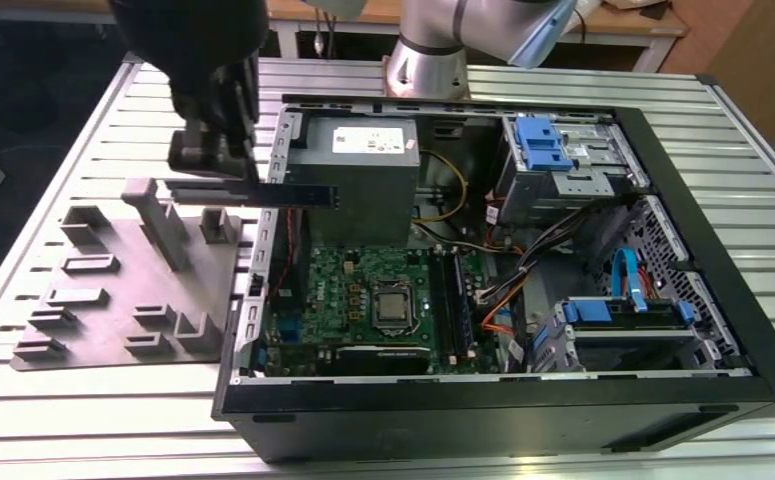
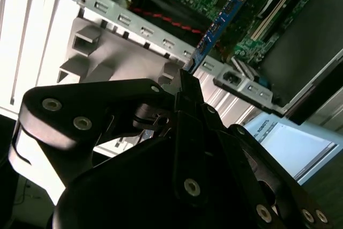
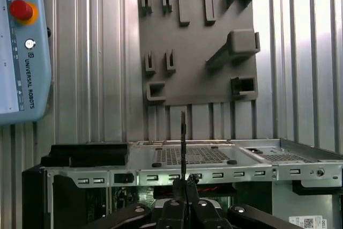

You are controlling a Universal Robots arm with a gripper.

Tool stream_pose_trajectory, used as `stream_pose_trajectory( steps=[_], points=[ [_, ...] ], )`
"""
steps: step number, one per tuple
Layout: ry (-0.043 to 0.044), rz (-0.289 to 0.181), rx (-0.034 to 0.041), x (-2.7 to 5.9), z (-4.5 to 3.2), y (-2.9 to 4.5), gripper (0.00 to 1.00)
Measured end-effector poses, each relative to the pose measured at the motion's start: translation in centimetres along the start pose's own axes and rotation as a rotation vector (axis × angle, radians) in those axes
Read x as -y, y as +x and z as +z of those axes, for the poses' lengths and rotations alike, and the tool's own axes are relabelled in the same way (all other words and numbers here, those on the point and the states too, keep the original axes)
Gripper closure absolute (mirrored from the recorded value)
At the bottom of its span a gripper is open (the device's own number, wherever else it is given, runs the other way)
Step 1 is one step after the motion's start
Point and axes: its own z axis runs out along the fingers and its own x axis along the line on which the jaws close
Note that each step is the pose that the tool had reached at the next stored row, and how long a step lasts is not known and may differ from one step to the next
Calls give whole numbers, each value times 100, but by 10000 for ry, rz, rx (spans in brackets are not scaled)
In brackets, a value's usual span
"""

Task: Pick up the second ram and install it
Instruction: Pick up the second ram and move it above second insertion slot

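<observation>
Gripper (image 2: 185,84) fingers pinch the middle of the second ram (image 2: 217,25), holding it edge-on over the case (image 1: 494,400) wall, likely to match the motherboard (image 1: 347,290) slots.

Open black PC tower case (image 1: 521,395) lies on its side on slatted alu table (image 1: 94,420). Inside: green mobo (image 1: 347,300), grey PSU box w/ white label (image 1: 360,170), blue plastic drive caddies (image 1: 545,140). Grey slotted fixture plate (image 1: 107,290) sits just beside case, exterior view's left.

Exterior view high over PC case (image 1: 494,410), both wrist views behind pincer (image 3: 183,185), same case
</observation>
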Motion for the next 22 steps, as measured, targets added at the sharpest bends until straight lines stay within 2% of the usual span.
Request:
stream_pose_trajectory(
  steps=[22],
  points=[
    [0,11,0,713,8,-27,92]
  ],
)
